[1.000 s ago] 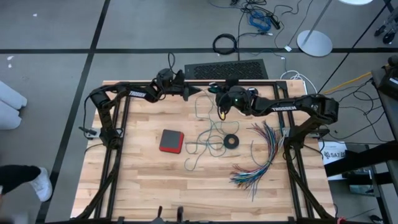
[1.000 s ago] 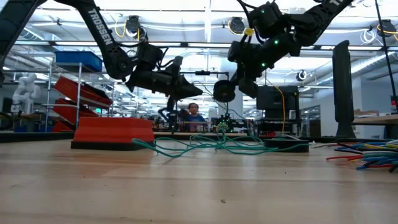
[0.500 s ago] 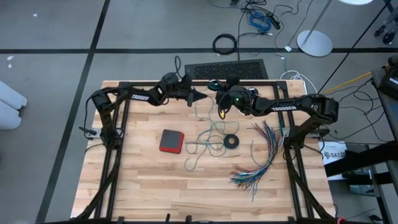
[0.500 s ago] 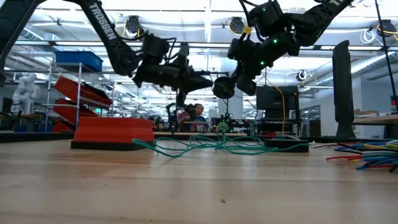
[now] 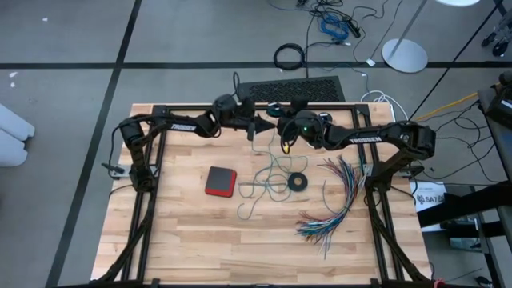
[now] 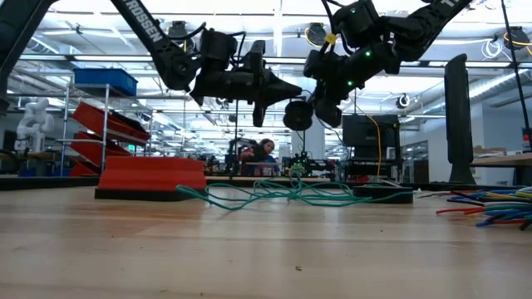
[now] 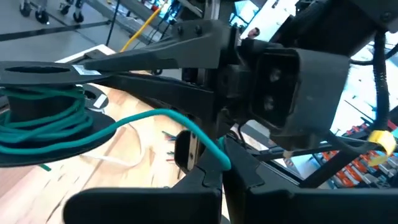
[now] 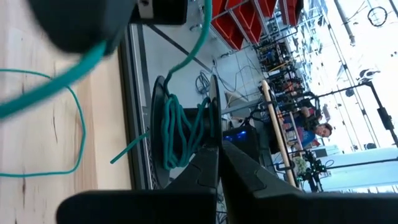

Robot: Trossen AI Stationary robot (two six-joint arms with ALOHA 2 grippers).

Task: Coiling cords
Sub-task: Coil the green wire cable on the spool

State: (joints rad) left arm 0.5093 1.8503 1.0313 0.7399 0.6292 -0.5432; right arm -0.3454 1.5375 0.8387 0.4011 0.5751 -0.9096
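Nearest the front edge of the wooden bench [image 5: 192, 240], seen from above, lies the fanned bundle of multicoloured wires [image 5: 332, 204], toward the right side. Further in, near the middle, a red block [image 5: 220, 181] rests flat, and a small black ring [image 5: 298, 182] sits just right of a loose tangle of the teal-green cord [image 5: 268, 178], which sprawls on the wood between them. From table height the same cord [image 6: 274, 194] lies in low loops on the bench to the right of the block. A thin white cord [image 7: 124, 160] trails on the wood in the left wrist view; its end cannot be made out.

Toward the far edge both arms hang above the bench, their tips close together. The right pincer [image 5: 282, 122] is pressed together on a dark spool [image 8: 183, 134] that carries several turns of teal-green cord. The left pincer [image 5: 258, 126] is pressed together too, pinching a strand of that cord [image 7: 186, 127] that runs from the spool [image 7: 43, 112] to its fingertips.

Beyond the bench, a person sits among shelves with red bins [image 6: 125, 133].
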